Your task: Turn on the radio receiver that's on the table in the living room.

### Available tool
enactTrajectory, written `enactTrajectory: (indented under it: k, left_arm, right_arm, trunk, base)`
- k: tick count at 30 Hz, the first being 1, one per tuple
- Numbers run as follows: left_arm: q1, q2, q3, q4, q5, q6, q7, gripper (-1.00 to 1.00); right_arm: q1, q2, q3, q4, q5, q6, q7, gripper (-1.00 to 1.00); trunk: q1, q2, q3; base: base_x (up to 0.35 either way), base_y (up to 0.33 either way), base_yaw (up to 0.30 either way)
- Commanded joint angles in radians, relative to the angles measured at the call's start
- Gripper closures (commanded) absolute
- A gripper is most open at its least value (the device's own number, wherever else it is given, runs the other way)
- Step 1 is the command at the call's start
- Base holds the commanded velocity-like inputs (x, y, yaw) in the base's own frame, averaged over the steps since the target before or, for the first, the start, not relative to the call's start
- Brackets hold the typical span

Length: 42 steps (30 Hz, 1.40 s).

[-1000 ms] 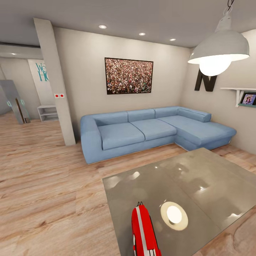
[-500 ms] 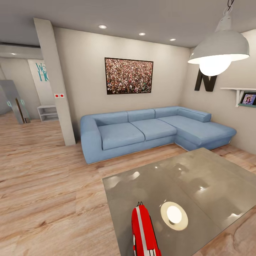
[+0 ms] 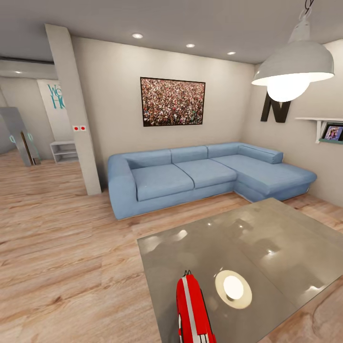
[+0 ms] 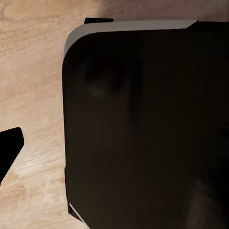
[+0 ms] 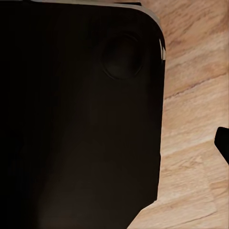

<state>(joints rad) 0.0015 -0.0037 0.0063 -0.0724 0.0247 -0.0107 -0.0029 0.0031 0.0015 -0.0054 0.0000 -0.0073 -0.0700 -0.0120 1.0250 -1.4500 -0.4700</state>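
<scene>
Living-room floor of light wood planks (image 3: 62,247) surrounds the grey glass worktop (image 3: 267,238); a blue sofa (image 3: 190,174) stands beyond the worktop; the radio receiver (image 3: 192,309) rests on the worktop's near edge, seen end-on, just beside a lamp reflection. Probable risk: a reach from this close, steep angle may knock the radio receiver off that edge. Both wrist views face a dark rounded panel (image 4: 143,133) above the planks, suggesting lowered arms; whether the fingers are spread or pressed together cannot be told.

Large dark rounded-corner panel (image 5: 81,114) with a round recess, light wood plank floor (image 5: 195,143) beside it
</scene>
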Motion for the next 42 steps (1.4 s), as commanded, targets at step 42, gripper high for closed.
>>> enactTrajectory:
  k: [42]
  left_arm:
    - [0.0,-0.022,0.001,-0.024,0.001,0.012,-0.009,-1.0]
  right_arm:
    - [0.0,-0.002,0.002,0.0,0.005,-0.008,-0.002,-1.0]
  trunk:
    - [-0.046,0.084,-0.023]
  base:
    - [0.0,0.0,0.0]
